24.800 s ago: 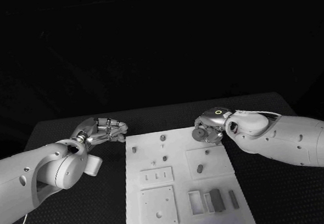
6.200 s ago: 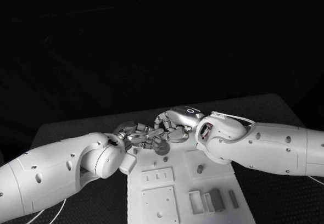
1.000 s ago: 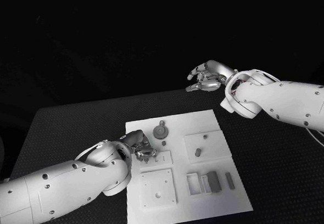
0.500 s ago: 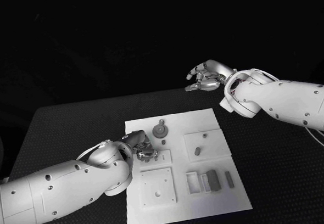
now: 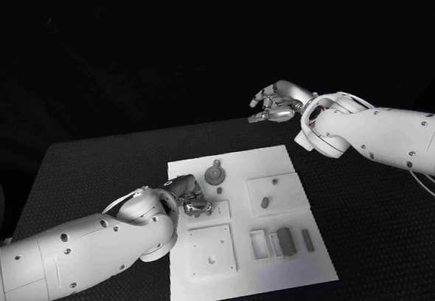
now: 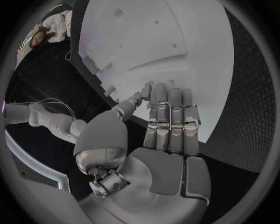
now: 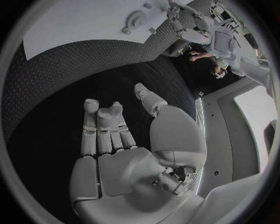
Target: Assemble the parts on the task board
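Black table; left hand over board, fingers straight and together, holding a small part between thumb and index finger. Right hand raised beyond table, fingers loosely apart, empty.

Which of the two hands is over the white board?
The left hand: it sits low over the board's left side. The right hand hangs beyond the table's far edge, off the board.

The task board is lying mid-worktop; the left robot hand is sitting over its left edge, the right robot hand hanging beyond the worktop's far edge.
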`<state>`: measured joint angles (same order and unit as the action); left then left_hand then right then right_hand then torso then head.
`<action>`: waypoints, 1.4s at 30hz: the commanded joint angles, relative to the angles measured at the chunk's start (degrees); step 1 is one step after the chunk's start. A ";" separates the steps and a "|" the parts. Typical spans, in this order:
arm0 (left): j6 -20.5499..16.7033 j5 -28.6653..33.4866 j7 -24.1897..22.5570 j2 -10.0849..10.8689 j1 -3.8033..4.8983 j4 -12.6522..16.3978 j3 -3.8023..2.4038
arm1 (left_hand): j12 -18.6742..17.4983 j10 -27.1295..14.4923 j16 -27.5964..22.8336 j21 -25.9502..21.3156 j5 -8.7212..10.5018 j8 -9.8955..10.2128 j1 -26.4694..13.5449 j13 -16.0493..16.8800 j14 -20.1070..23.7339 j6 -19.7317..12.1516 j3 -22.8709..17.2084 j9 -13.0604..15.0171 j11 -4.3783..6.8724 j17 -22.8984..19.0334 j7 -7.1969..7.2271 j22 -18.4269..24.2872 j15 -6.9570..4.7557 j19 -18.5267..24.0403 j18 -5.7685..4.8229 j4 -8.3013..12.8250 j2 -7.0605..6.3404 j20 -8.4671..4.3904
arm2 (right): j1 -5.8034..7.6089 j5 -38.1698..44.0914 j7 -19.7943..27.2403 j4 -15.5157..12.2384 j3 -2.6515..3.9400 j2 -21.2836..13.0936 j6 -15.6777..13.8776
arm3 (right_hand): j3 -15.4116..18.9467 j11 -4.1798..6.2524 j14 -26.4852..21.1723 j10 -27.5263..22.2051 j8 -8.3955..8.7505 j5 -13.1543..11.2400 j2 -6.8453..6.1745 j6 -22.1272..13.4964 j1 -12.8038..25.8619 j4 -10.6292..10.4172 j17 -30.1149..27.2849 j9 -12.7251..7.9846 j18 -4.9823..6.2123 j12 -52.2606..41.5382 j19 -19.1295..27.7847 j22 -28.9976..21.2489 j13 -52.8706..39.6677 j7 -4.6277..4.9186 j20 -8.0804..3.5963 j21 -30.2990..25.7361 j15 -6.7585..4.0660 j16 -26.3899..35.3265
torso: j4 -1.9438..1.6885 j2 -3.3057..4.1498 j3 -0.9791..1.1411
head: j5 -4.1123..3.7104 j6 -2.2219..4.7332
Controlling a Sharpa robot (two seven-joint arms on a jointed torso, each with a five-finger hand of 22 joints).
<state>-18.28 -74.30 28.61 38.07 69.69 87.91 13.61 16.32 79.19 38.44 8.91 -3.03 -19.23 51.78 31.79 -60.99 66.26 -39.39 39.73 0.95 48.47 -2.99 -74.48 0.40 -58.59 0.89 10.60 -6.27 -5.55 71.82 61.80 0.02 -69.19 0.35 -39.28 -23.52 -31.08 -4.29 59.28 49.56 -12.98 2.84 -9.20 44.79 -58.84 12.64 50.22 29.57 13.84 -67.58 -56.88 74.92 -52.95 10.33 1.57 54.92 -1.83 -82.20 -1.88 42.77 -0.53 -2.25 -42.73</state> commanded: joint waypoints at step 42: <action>-3.00 3.47 0.07 0.03 -0.25 -0.92 0.15 | 3.41 0.30 6.34 -0.81 -0.93 -1.92 4.23 1.29 1.09 0.77 -1.16 1.16 0.43 -4.51 0.99 -1.67 -0.91 -1.93 -0.48 2.16 1.21 -0.57 | -0.52 0.03 0.06 0.18 0.02 0.20 0.92 | 0.44 -0.17 -0.44 -0.53 0.28 0.04 0.17 0.02 0.60 -0.54 -0.13 -0.25 1.16 -0.34 0.36 0.37 0.18 0.52 0.23 -0.36 0.13 -0.03 | -0.02 -0.01 0.02 | 0.12 -0.15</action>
<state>-21.18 -71.83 28.75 38.29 69.46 86.97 13.77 19.47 79.37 44.54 8.43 -3.77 -20.80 54.22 33.03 -59.93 66.77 -40.04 40.98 1.14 43.98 -2.49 -75.07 -0.17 -60.11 1.29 11.89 -6.39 -6.04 71.32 61.80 -0.11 -68.99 0.36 -39.11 -23.24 -30.76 -4.50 59.28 49.36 -12.98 2.84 -9.20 44.70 -58.84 12.32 50.17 29.37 13.85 -67.58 -56.79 74.93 -52.85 10.42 1.66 54.92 -1.83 -82.20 -1.88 42.77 -0.54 -2.21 -42.82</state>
